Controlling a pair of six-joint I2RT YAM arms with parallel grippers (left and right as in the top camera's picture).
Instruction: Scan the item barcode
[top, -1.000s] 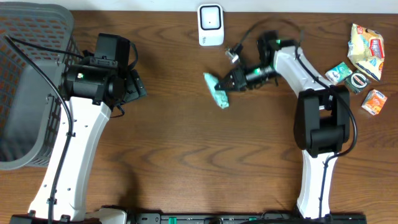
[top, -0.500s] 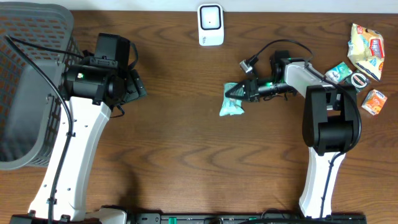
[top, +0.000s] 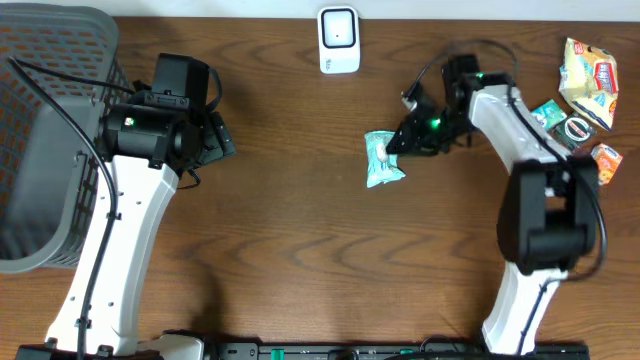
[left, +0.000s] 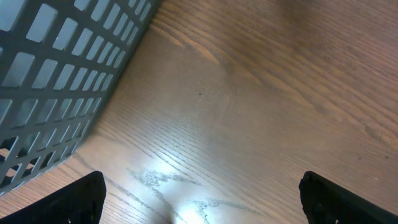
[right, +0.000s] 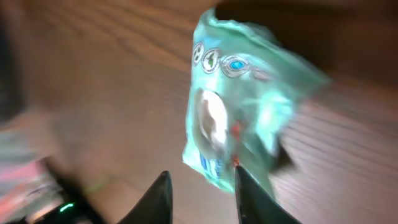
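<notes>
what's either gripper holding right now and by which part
The left gripper is open and holds nothing. The lower end of the teal packet sits between the parted fingertips of the right gripper, but blur hides whether they pinch it: cannot tell.

The brown wooden table (top: 300, 250) carries a grey lattice basket (top: 40, 150) at its left end and a white scanner (top: 339, 40) at the far edge, near the centre. A teal packet (top: 383, 160) lies right of the middle. At the right end a yellow bag (top: 588, 75), a green box (top: 545, 117), a small round item (top: 580, 128) and an orange box (top: 603, 163) sit close together.
</notes>
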